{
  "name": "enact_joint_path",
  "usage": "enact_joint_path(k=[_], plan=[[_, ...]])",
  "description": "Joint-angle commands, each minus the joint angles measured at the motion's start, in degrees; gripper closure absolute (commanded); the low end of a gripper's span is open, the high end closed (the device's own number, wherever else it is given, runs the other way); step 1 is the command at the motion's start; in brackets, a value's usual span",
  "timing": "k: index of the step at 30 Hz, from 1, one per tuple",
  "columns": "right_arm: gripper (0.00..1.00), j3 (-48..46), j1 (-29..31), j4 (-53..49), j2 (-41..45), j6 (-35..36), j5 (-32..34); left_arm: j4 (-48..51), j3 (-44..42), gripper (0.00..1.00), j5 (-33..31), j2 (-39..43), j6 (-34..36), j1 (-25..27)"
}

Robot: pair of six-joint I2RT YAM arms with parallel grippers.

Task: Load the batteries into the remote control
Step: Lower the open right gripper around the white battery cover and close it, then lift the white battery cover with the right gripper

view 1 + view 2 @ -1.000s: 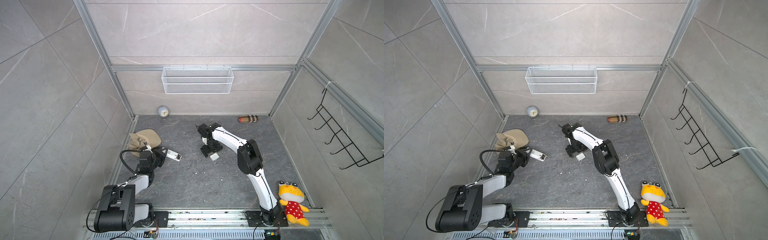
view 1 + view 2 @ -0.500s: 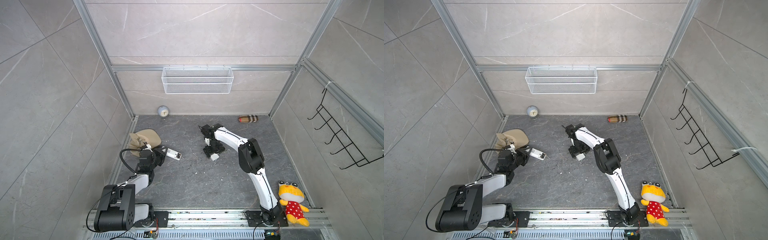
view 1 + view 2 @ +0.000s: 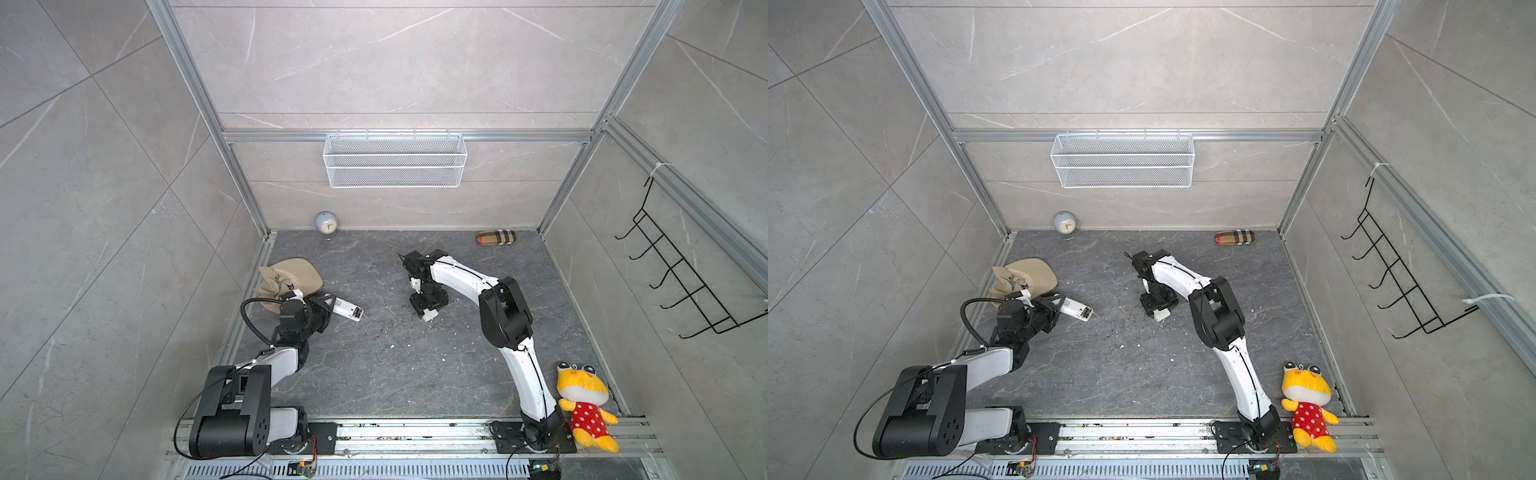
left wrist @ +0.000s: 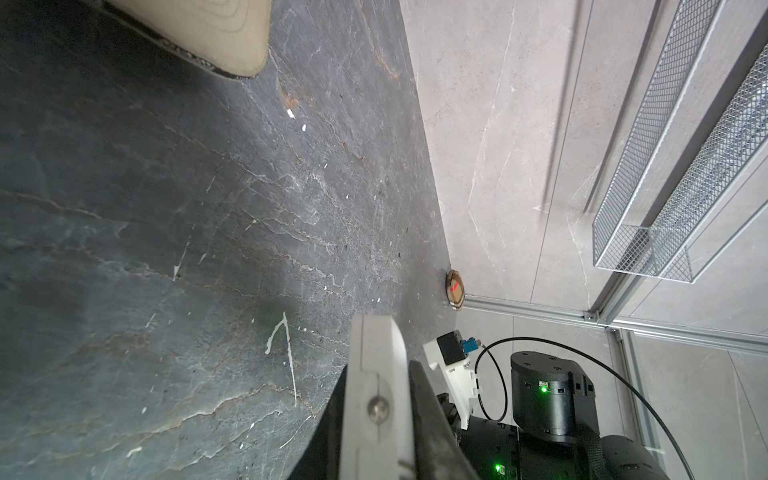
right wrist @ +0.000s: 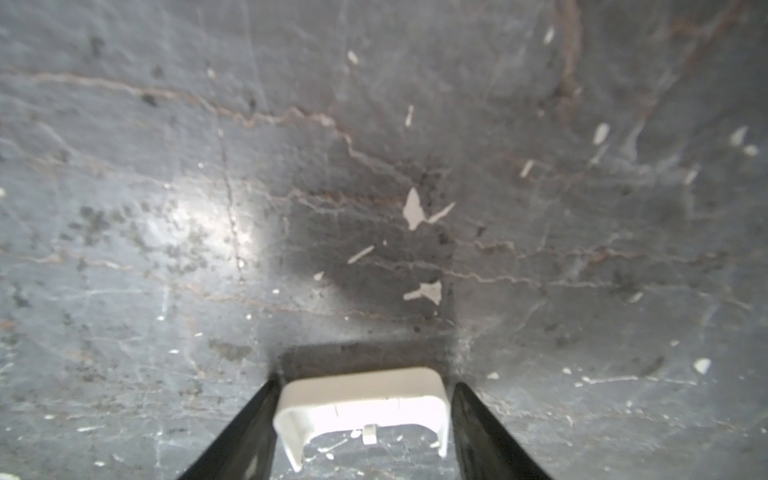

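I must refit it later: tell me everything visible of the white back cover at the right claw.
The back cover is a small white piece of smooth plastic, bent into a shallow U with rounded corners and a little tab inside. It rests on the dark stone floor. The black fingers of the right claw flank both its sides closely; a firm grip isn't evident.
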State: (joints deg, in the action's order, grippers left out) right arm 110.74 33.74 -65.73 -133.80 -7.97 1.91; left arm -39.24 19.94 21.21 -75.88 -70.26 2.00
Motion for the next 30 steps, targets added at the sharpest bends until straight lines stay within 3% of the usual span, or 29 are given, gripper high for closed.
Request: enact_joint_path(k=[1, 9, 16, 30], plan=[[0.35, -1.18, 0.18, -0.01, 1.08, -0.33, 1.07, -3.65, 2.30, 1.00, 0.92, 0.18, -0.08, 0.29], [0.33, -0.13, 0.19, 0.10, 0.03, 0.02, 0.92, -2.90, 2.17, 1.00, 0.71, 0.77, 0.14, 0.29], [0.44, -1.18, 0.23, 1.30, -0.07, 0.22, 0.11, -2.66, 2.82, 1.00, 1.32, 0.24, 0.32, 0.59], [0.42, -3.04, 0.16, 3.55, 2.10, -1.39, 0.31, -1.84, 3.23, 1.00, 1.52, 0.41, -0.42, 1.16]])
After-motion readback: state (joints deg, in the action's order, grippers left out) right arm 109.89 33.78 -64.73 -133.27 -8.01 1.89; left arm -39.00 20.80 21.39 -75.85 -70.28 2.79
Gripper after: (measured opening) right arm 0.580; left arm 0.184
